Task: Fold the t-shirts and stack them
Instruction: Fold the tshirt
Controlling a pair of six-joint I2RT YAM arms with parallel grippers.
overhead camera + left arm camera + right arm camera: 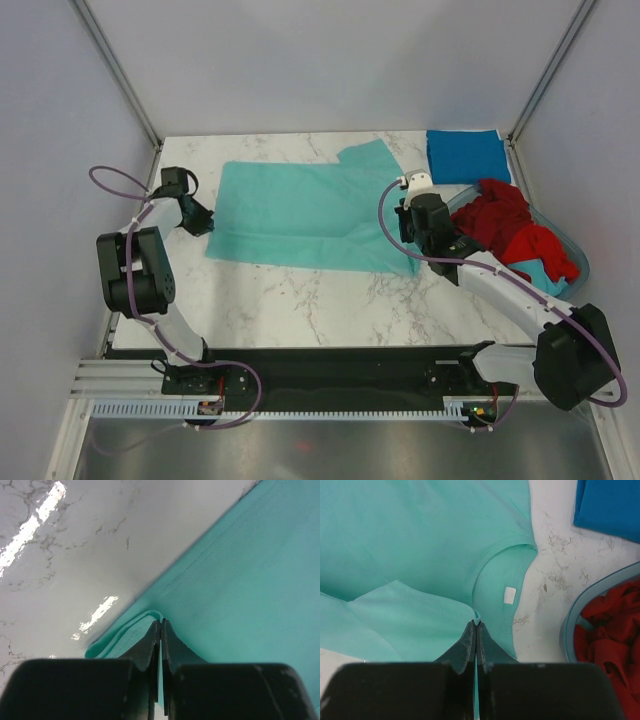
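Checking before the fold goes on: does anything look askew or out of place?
Nothing stands out. The teal t-shirt lies spread, pinched by left gripper and right gripper; the blue t-shirt sits folded; red t-shirts are heaped in the basket.

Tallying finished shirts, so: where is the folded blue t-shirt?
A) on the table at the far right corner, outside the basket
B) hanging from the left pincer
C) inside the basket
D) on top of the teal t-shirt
A: the blue t-shirt lies flat on the table beyond the basket, apart from the teal t-shirt.
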